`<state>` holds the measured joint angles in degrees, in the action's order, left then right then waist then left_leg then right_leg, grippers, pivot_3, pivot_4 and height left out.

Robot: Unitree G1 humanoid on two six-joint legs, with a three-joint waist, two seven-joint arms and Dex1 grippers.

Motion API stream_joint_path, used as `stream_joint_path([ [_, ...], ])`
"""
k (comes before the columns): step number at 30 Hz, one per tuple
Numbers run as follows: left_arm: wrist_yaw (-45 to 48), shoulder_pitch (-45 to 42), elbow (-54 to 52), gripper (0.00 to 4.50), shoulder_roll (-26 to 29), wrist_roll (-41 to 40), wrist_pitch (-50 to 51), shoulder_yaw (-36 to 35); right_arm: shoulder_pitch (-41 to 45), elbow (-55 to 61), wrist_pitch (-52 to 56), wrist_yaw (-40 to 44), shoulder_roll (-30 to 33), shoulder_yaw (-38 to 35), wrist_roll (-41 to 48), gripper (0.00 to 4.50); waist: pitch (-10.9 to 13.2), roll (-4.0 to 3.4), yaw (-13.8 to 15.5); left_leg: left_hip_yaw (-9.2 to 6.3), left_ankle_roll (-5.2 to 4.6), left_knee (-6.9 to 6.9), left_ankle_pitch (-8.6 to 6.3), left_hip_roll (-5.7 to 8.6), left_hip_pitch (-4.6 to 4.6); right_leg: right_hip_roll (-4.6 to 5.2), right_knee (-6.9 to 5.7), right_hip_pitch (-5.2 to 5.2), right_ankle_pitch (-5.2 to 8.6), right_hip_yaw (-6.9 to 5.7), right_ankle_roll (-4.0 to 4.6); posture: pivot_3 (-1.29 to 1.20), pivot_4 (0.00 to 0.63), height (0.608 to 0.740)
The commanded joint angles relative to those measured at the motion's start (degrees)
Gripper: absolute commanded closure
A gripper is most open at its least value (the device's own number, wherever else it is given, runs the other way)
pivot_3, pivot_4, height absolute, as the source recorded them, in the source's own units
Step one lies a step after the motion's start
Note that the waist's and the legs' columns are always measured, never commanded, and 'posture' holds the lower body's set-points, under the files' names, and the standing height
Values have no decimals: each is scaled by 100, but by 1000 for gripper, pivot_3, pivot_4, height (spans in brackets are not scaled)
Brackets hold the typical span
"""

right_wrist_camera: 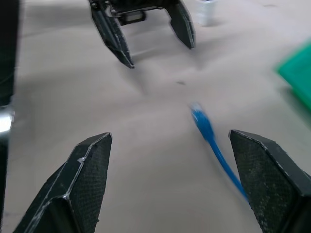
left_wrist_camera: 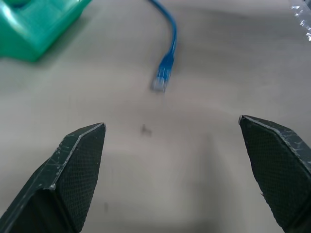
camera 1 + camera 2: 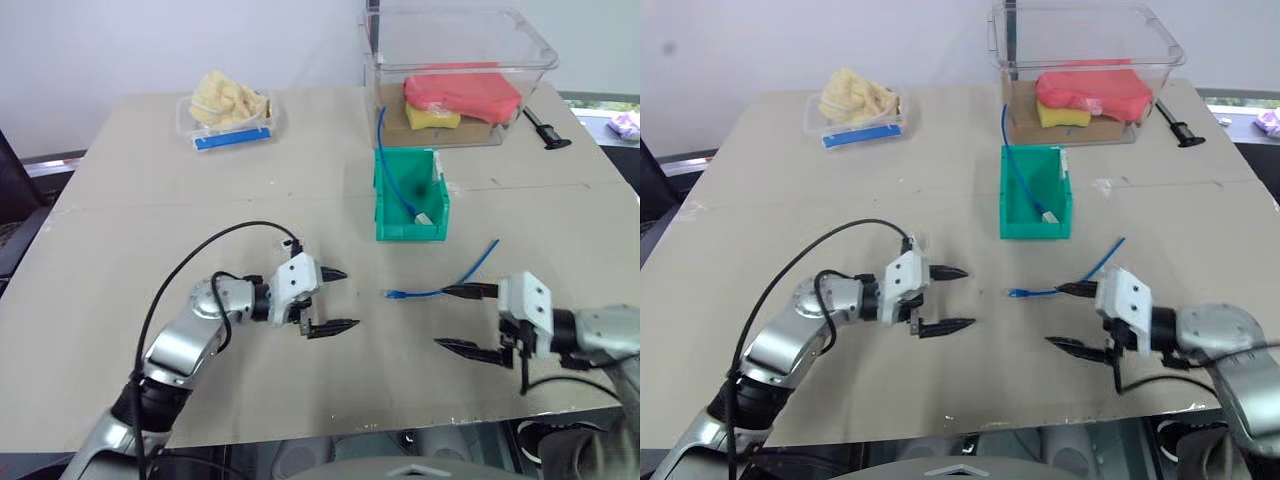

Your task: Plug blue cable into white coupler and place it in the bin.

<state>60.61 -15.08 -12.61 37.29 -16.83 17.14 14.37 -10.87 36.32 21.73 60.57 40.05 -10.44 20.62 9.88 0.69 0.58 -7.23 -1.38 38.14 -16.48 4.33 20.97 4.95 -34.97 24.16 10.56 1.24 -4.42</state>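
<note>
A thin blue cable [image 3: 440,288] lies loose on the table between my grippers, its clear plug [image 2: 160,82] pointing toward my left gripper. My left gripper [image 3: 350,298] is open and empty, a short way left of the plug. My right gripper [image 3: 441,317] is open too, just right of the cable [image 1: 209,131] and not touching it. The green bin [image 3: 385,205] stands beyond them. Another blue cable [image 3: 392,170] hangs over its back wall and ends inside at a small white block [image 3: 422,217], seemingly the white coupler.
A large clear tub [image 3: 540,60] with red and yellow pads stands behind the bin. A small clear tray [image 3: 185,120] with yellow cloth sits at the back left. A black tool [image 3: 545,130] lies right of the tub. The table's front edge is close below both grippers.
</note>
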Motion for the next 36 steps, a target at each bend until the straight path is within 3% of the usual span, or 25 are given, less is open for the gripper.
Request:
stream_joint_path([
  [1,52,-362,268,0,-200,221,29,272,-845,618,-537,-320,-155,-594,-115,739,-1,0,22,3,-13,2,-7,0,-5,-1,-2,-2,0,2,-1,0,150,740],
  [8,86,-1108,1246,0,-662,819,-174,782,-1661,1074,-628,-884,-326,-856,-191,739,-1,1,3,-1,-18,21,-7,-6,-28,-12,-3,-32,-4,1,-36,0,150,740],
  [9,103,-1191,1396,510,-741,881,-237,835,-1727,1116,-633,-948,-342,-858,-213,647,-2,0,5,2,-17,21,-7,-8,-29,-14,-3,-32,-5,5,-36,0,150,740],
  [10,150,-1295,1614,612,-821,1009,-397,955,-1819,1177,-639,-1024,-378,-850,-253,647,-2,0,15,2,-17,21,-7,-9,-30,-14,-4,-32,-5,6,-36,0,150,740],
  [11,199,-1379,1802,1176,-871,1126,-546,1060,-1896,1237,-642,-1101,-409,-841,-295,647,-2,0,11,1,-17,21,-7,-9,-30,-14,-3,-32,-5,5,-36,0,150,740],
  [13,332,-1448,1996,1412,-914,1227,-729,1161,-1988,1316,-636,-1240,-448,-813,-336,647,-3,-1,47,0,-16,20,-7,-10,-27,-14,-1,-30,-15,3,-19,0,150,740],
  [14,375,-1455,2055,2022,-936,1255,-848,1172,-2019,1347,-632,-1294,-456,-794,-347,647,-5,-2,44,-5,-16,20,-7,-7,-23,-12,1,-30,-16,-2,-18,0,150,740],
  [17,416,-1438,2204,3283,-1020,1322,-1105,1174,-2143,1422,-666,-1425,-504,-687,-426,647,-7,-2,35,1,-16,20,-7,-6,-24,-9,5,-31,-15,3,-18,0,150,740],
  [20,423,-1426,2180,4291,-1097,1323,-1087,1145,-2244,1412,-743,-1491,-522,-612,-510,647,-7,-1,39,2,-16,20,-7,-6,-23,-8,7,-31,-15,4,-19,0,150,740],
  [29,491,-1582,2125,4410,-1194,1273,-976,1010,-2281,1362,-780,-1663,-515,-444,-574,647,-7,-1,35,-3,-18,20,-7,-5,-25,-9,3,-33,-7,-1,-32,0,150,740],
  [31,489,-1586,2095,4410,-1230,1144,-1150,850,-2182,1353,-400,-1809,-520,-381,-475,647,-7,-1,27,-3,-18,21,-7,-6,-25,-10,3,-33,-7,0,-31,0,150,740],
  [36,551,-1375,1734,4410,-1323,521,-1818,241,-1402,1286,1807,-3003,-1311,-330,1189,647,-6,1,18,-8,-17,19,-7,-12,-23,-10,4,-29,-19,1,-12,0,150,740],
])
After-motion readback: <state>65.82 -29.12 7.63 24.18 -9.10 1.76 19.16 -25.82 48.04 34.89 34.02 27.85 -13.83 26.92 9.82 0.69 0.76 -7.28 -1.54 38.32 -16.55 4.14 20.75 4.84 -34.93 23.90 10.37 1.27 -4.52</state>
